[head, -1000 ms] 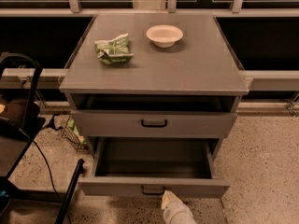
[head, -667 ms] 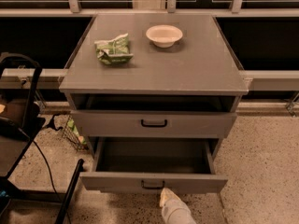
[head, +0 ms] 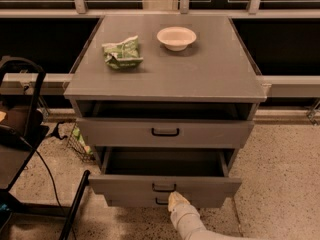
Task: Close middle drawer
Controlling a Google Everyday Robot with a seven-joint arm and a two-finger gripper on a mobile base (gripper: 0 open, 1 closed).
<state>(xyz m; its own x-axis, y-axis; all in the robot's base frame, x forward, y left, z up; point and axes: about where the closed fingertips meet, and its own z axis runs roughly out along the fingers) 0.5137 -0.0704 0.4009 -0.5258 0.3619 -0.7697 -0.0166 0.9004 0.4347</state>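
Observation:
The grey cabinet [head: 165, 79] has three drawers. The middle drawer [head: 200, 185] is pulled partly out, and its dark inside is empty. Its flat grey front carries a small black bar handle [head: 164, 187]. My gripper [head: 175, 200], wrapped in white, comes up from the bottom edge. Its tip rests against the lower edge of the middle drawer's front, just right of the handle. The top drawer [head: 210, 132] is slightly open. The lowest drawer [head: 125, 202] shows just beneath the middle one.
A green crumpled bag [head: 122, 52] and a white bowl [head: 176, 37] sit on the cabinet top. A black chair or cart frame [head: 30, 129] with a cable stands at the left. A speckled floor [head: 285, 184] lies at the right.
The middle drawer has slid further into the cabinet, so less of its inside shows. My gripper has moved forward with the drawer front.

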